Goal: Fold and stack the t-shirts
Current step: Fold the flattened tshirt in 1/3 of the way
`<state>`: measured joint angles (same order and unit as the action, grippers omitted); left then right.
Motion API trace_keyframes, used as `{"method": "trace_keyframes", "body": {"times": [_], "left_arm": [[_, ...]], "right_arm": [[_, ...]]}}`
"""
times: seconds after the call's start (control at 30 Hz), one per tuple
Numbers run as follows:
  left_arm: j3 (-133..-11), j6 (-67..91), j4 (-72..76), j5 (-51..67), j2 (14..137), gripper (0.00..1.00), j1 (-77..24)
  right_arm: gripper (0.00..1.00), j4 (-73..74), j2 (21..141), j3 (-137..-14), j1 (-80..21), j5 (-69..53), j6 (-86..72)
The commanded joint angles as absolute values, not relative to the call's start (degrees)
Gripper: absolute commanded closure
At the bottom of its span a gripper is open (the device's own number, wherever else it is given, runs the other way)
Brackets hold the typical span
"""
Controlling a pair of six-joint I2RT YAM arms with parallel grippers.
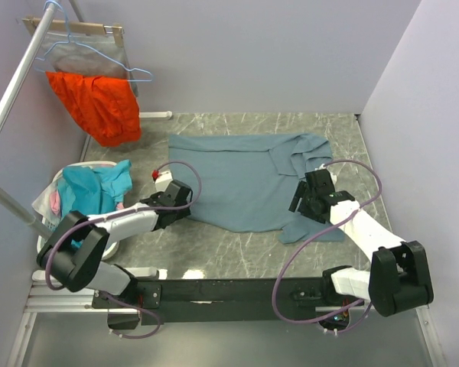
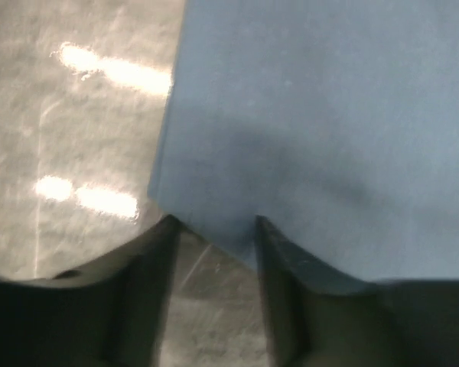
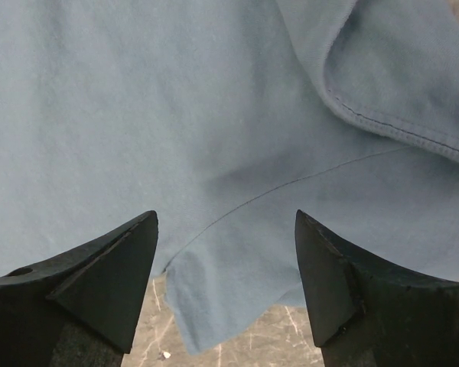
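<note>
— Jaws on the left gripper (image 2: pixel 214 229): how do they stand?
— Spread, with nothing pinched. Its wrist view shows two dark fingers (image 2: pixel 149 275) low over the table (image 2: pixel 69 130). The near left edge of the slate-blue t-shirt (image 2: pixel 329 122) reaches into the gap between their tips. The tip on the right of that view overlaps the cloth; whether it touches I cannot tell.
— And the right gripper (image 3: pixel 226 229)?
— Spread wider, also holding nothing. Cloth fills most of its wrist view. A loose corner lies between the tips over a strip of bare table, a thin seam line crosses just above it, and a stitched hem curls over at the upper right.
— Where does the shirt lie?
— On the grey marbled table, about the middle, seen from above. Its left part is smooth. Its right part is bunched and folded onto itself, with a flap reaching toward the near edge. The left gripper sits at the near left corner, the right gripper over the rumpled right side.
— What else is around?
— An orange garment (image 1: pixel 99 107) hangs on a light blue hanger (image 1: pixel 141 74) from a rail (image 1: pixel 19 76) at the far left. Nearer, at the table's left edge, a white basket (image 1: pixel 65 173) holds teal and pink cloth (image 1: pixel 99 187); what garments those are I cannot tell
</note>
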<state>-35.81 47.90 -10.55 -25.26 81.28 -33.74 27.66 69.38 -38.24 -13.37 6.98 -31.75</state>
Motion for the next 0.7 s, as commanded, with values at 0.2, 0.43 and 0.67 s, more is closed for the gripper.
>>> {"method": "trace_keyframes", "body": {"times": [0.2, 0.43, 0.67], "left_arm": [[-42.4, 50.5, -16.0, -25.3, 84.3, 0.99, -33.9], [-47.3, 54.9, -36.5, -28.1, 66.8, 0.99, -33.9], [-48.8, 61.0, -51.2, -26.8, 56.8, 0.99, -33.8]], "right_arm": [[0.44, 25.3, 72.6, -36.9, -14.3, 3.9, -32.1], [0.47, 26.3, 75.1, -36.7, -18.9, 1.6, -33.1], [0.46, 28.6, 75.8, -34.1, -28.6, -0.7, -39.1]]}}
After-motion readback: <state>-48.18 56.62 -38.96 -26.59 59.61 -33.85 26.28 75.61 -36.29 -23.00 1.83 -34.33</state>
